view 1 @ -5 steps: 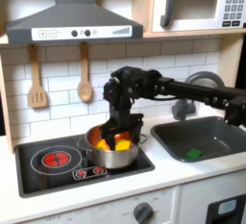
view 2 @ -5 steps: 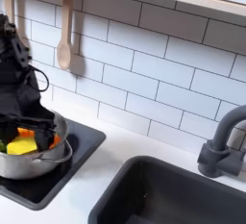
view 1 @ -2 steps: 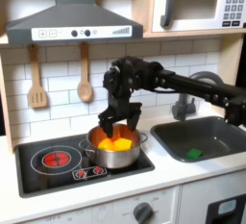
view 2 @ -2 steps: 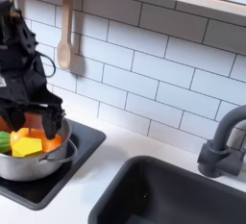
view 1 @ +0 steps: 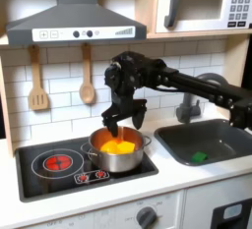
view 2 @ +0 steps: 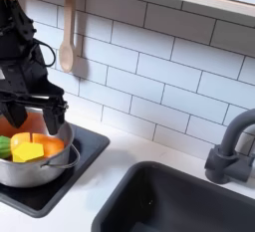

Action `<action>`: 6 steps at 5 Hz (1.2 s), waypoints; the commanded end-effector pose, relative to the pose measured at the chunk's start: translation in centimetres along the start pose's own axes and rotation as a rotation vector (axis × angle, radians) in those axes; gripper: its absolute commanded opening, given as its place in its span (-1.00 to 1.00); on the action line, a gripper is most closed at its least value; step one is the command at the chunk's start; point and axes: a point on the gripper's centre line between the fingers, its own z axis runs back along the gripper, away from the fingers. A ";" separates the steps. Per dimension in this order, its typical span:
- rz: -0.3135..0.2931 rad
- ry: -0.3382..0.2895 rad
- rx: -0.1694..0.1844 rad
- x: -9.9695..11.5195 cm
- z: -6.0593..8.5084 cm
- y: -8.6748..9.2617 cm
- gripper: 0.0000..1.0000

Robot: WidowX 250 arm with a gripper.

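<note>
One arm, black, reaching in from the first exterior view's right, hand (view 1: 119,123) hanging just above the silver pot (view 1: 116,156). Hand is spread, holding nothing, fingers (view 2: 54,113) pointing down over the pot's rim in the second exterior view. A clear gap shows between fingertips and the pot's contents in both exterior views.

Pot sits on the black stovetop (view 1: 59,174), on the burner nearer the sink, its side handle (view 2: 62,158) sticking toward the stovetop's sink-side edge in the second exterior view. Inside the pot: orange pieces (view 2: 42,138), a yellow block (view 2: 27,150) and a green piece (view 2: 5,145) at the second exterior view's left edge, partly cut off. In the first exterior view the contents read only as an orange-yellow mass.

Open room: the red-ringed burner (view 1: 58,161) on the first exterior view's left is bare; a strip of white desk (view 2: 120,166) lies between stovetop and sink (view 1: 207,140). Tiled wall is close behind the hand.

First exterior view adds the range hood (view 1: 76,22), microwave (view 1: 202,4), two wooden utensils hung on the wall, spatula (view 1: 37,80) and spoon (view 1: 87,76), and a small green thing (view 1: 198,156) in the sink, too small to tell what. The second exterior view shows the grey faucet (view 2: 231,148) closer, cut off at the right edge. Arm's upper part is cropped there.
</note>
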 end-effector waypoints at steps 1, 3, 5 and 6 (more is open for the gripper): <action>-0.076 0.031 -0.058 -2.4 1.0 -2.5 1.00; -0.130 0.023 -0.059 -4.2 1.4 -2.8 1.00; -0.202 0.038 -0.044 -6.2 0.5 -2.5 1.00; -0.236 0.064 -0.042 -7.7 0.3 -2.3 1.00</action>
